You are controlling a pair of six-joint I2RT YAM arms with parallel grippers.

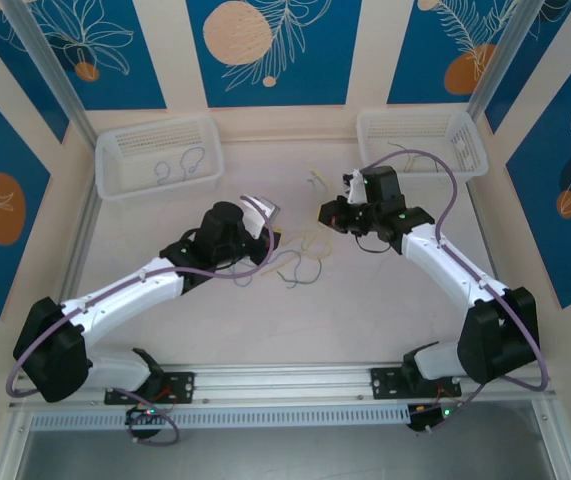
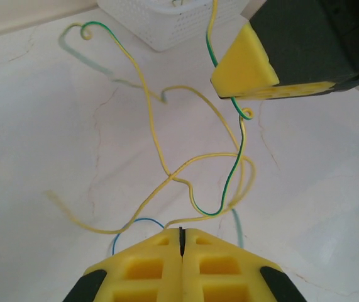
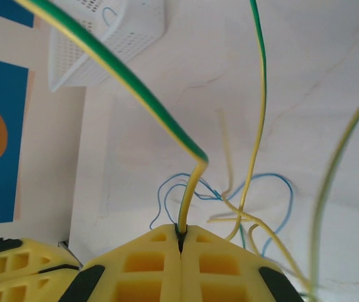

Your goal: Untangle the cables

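The cables [image 1: 300, 262] lie in a loose tangle of pale yellow, blue and green-yellow wires on the white table between my two grippers. In the left wrist view my left gripper [image 2: 182, 228] is shut, and a pale yellow cable [image 2: 198, 218] runs behind its tips. A green-yellow cable [image 2: 228, 179] climbs from the tangle to my right gripper's finger [image 2: 245, 69]. In the right wrist view my right gripper [image 3: 180, 231] is shut on that green-yellow cable [image 3: 192, 185], which rises taut up and left. Blue cables [image 3: 273, 182] lie loose below. From above, the left gripper [image 1: 273, 240] and right gripper [image 1: 325, 214] flank the tangle.
A white basket [image 1: 115, 185] at the back left holds blue wires [image 1: 180, 165]. A second white basket [image 1: 465, 150] stands at the back right. A short pale wire [image 1: 317, 180] lies loose between them. Patterned walls enclose the table on three sides.
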